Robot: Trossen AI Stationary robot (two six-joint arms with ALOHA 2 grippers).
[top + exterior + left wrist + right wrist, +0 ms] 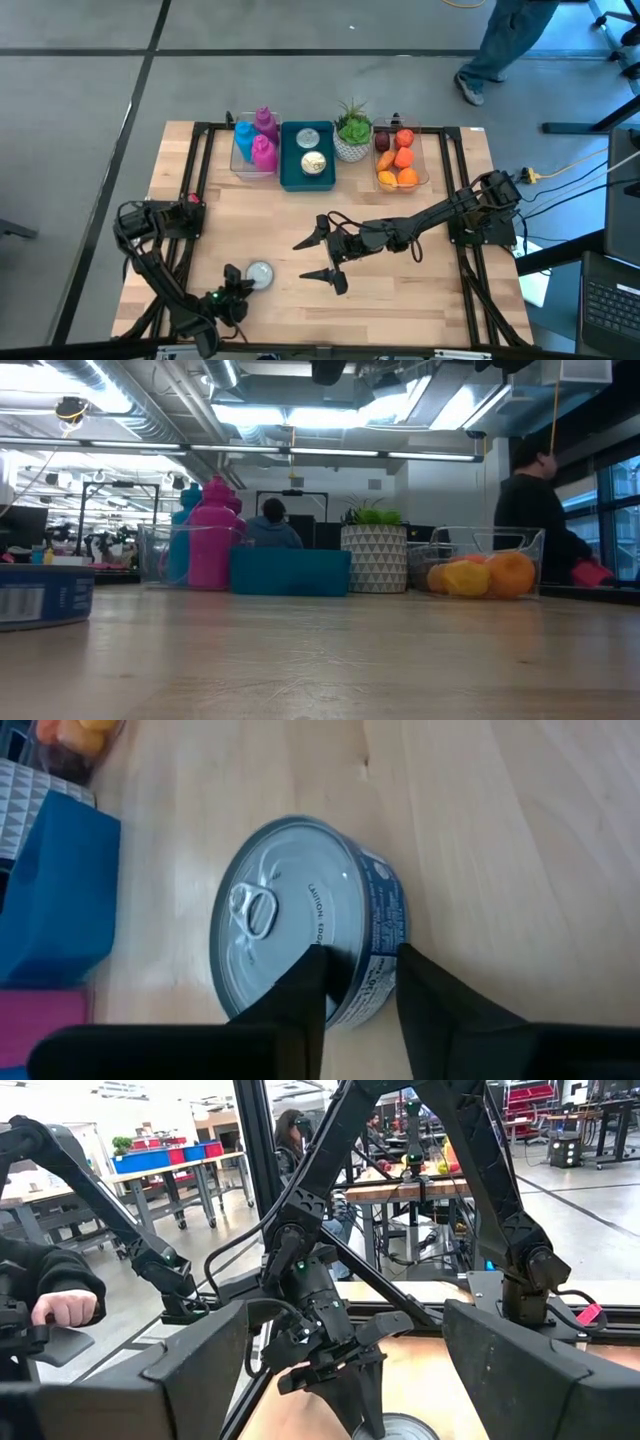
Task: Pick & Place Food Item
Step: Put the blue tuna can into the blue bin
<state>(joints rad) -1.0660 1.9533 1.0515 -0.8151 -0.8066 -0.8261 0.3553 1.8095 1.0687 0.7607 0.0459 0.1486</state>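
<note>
While the right gripper (322, 257) just sits mid-frame with fingers spread wide | left gripper (362, 982) pinching the rim of the tin can (300, 915) | can's lower left on the table (400, 290)

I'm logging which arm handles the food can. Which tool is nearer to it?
Left. The left tool is at the tin can, one finger on its lid and one outside its rim. The right tool hangs open over bare table, apart from the can.
</note>
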